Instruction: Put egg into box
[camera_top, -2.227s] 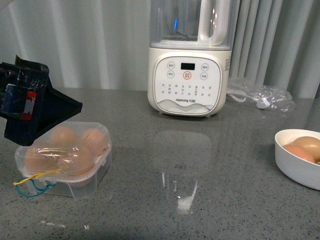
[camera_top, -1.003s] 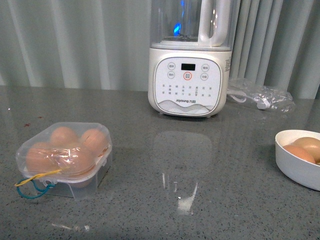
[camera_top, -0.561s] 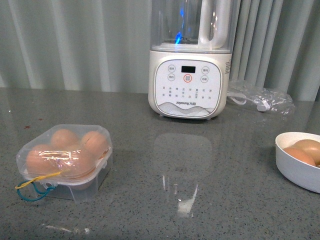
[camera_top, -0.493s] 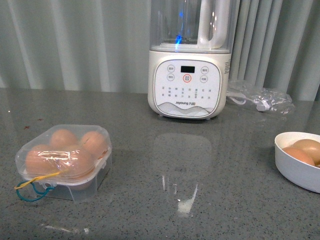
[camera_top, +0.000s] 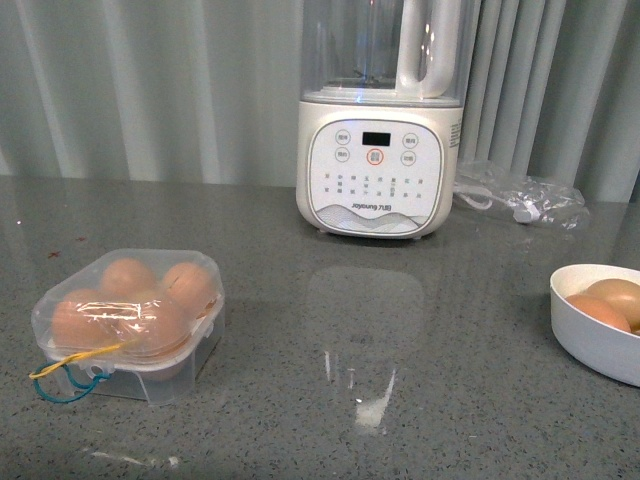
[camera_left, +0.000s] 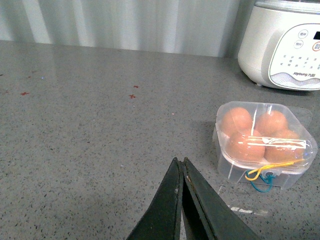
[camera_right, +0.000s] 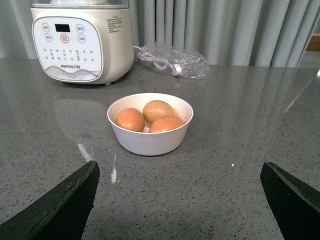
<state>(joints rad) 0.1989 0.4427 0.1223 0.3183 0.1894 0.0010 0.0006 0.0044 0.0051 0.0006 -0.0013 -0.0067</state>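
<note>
The clear plastic box (camera_top: 130, 320) sits on the grey counter at the front left with its lid shut over several brown eggs; yellow and teal cords hang at its near corner. It also shows in the left wrist view (camera_left: 263, 145). My left gripper (camera_left: 179, 162) is shut and empty, beside the box and apart from it. My right gripper (camera_right: 179, 172) is open and empty, short of the white bowl (camera_right: 150, 140), which holds three brown eggs (camera_right: 131, 119). The bowl also shows at the right edge of the front view (camera_top: 590, 335). Neither arm shows in the front view.
A white blender (camera_top: 378, 120) stands at the back centre of the counter, also in the right wrist view (camera_right: 80, 42). A crumpled clear plastic bag with a cable (camera_top: 520, 190) lies behind the bowl. Grey curtains hang behind the counter.
The left gripper, which stood over the box at the left of the front view, has left that view. The box with its eggs and the bowl have barely shifted.
</note>
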